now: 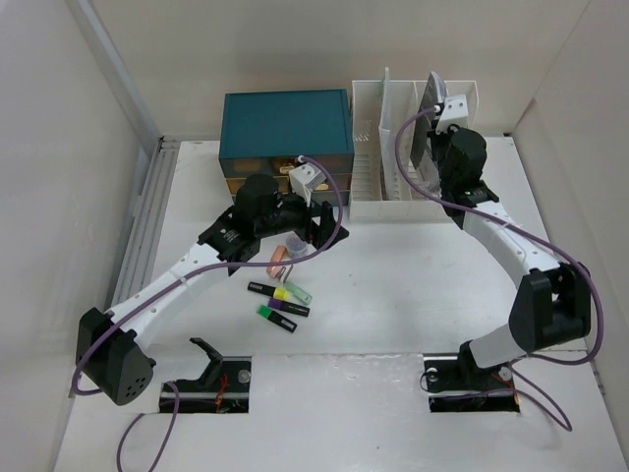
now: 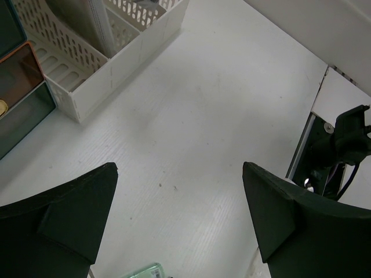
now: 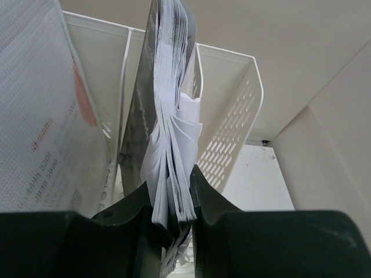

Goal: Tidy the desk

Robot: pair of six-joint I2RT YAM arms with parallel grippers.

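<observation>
The white desk (image 1: 413,285) carries several highlighters (image 1: 281,295), an orange item (image 1: 278,261) and a small clear cup (image 1: 293,246) left of centre. My left gripper (image 1: 313,234) hovers high above the desk, to the right of them. It is open, and in the left wrist view the left gripper (image 2: 179,174) has only bare desk (image 2: 203,116) between its fingers, with a green highlighter (image 2: 142,272) at the bottom edge. My right gripper (image 1: 430,140) is at the white file rack (image 1: 369,157) at the back. Seen from its wrist, the right gripper (image 3: 172,191) is shut on a dark-covered booklet (image 3: 168,104) standing upright between the rack's dividers.
A teal drawer box (image 1: 285,126) stands left of the rack, with its lower drawers showing orange and brown fronts. A printed document (image 3: 40,116) fills the rack slot to the left of the booklet. Two cut-outs (image 1: 211,383) lie near the front edge. A metal rail (image 1: 152,216) runs along the left side.
</observation>
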